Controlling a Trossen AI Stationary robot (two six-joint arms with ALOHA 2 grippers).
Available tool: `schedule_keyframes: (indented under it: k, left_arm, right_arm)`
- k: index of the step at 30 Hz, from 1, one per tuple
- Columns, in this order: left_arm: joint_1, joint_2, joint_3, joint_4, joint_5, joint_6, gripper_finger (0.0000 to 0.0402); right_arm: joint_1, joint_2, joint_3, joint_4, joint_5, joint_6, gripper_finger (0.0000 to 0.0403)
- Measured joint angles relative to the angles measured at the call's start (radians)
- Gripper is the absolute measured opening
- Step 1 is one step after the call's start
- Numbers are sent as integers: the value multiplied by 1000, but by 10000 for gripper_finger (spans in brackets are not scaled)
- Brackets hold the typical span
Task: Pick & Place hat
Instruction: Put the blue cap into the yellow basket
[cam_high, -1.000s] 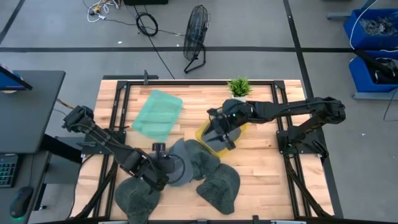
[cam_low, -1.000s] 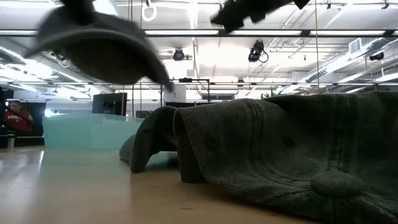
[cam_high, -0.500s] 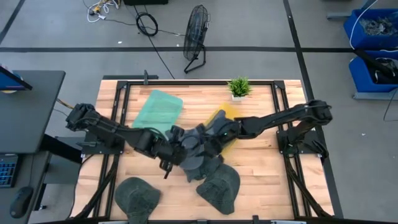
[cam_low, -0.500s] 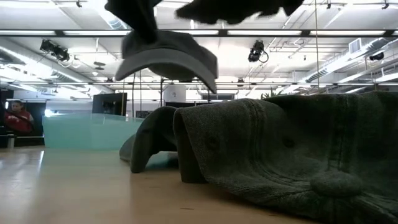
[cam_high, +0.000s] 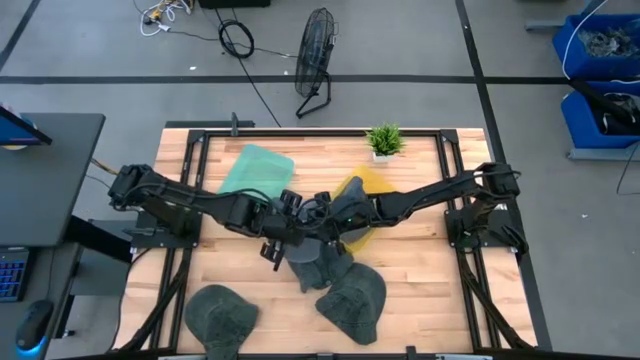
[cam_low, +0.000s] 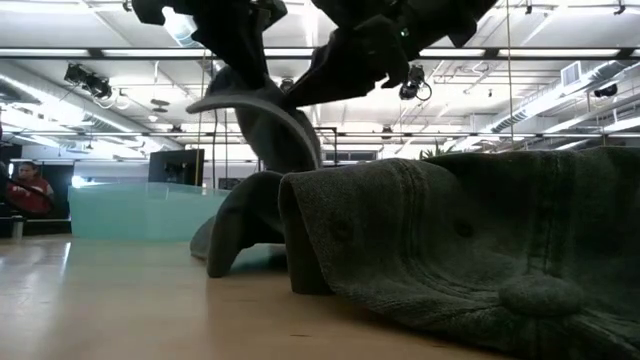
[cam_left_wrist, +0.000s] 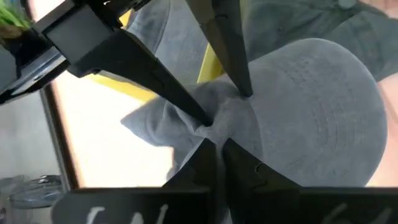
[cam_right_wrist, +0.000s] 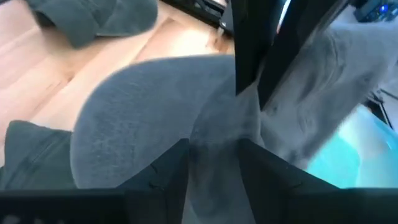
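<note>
A light grey hat (cam_high: 312, 240) hangs in the air over the middle of the table, its brim (cam_left_wrist: 323, 124) curved downward in the low view (cam_low: 268, 115). My left gripper (cam_high: 292, 228) comes in from the table's left and is shut on it. My right gripper (cam_high: 335, 220) comes from the right, from over the yellow tray (cam_high: 362, 192), and meets the same bunch of cloth. Three dark green hats lie on the wood: one (cam_high: 220, 313) at the near left, one (cam_high: 355, 298) near the middle, one (cam_high: 322, 268) right under the held hat. My left gripper pinches a gathered bunch of the grey hat's crown cloth (cam_left_wrist: 214, 127) between its two fingers (cam_left_wrist: 239, 158), coming steeply down from the table's left. The hat is lifted clear, and its brim hangs off to one side. My right gripper has the same bunch of crown cloth (cam_right_wrist: 217, 134) between its fingers (cam_right_wrist: 180, 162), coming from the table's right, opposite the left fingers (cam_right_wrist: 249, 62). The cloth is puckered between them.
A teal tray (cam_high: 255, 180) lies at the far left of the table, and a small potted plant (cam_high: 383, 140) stands at the far edge. In the low view a dark green hat (cam_low: 470, 250) fills the near right. Bare wood shows at the near left (cam_high: 240, 270) and right (cam_high: 420, 250).
My left gripper has carried the grey hat toward the table's middle. My right gripper has swung from the yellow tray toward the left arm and met the hat. The hat, level a second ago, now hangs tipped with its brim pointing down.
</note>
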Motion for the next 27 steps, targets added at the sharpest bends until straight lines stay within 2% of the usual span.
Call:
schedule_keyframes:
  k: [11,13,18,21,24,27]
  left_arm:
    - [-6,46,4,-17,30,-9,16]
    - [-12,46,3,-6,21,5,16]
    - [-14,47,3,54,-29,59,16]
    - [-12,47,3,49,-30,71,16]
    - [-11,47,3,55,-34,71,16]
    - [-15,47,3,68,-36,67,16]
  right_arm:
    - [10,-55,-2,24,109,-75,146]
    - [4,-55,-2,18,80,-68,146]
    - [-19,-40,-3,-51,-139,1,146]
    - [-19,-36,-2,-63,-140,25,146]
    - [-19,-35,-2,-76,-91,63,145]
    - [-17,-35,-1,-111,-45,75,126]
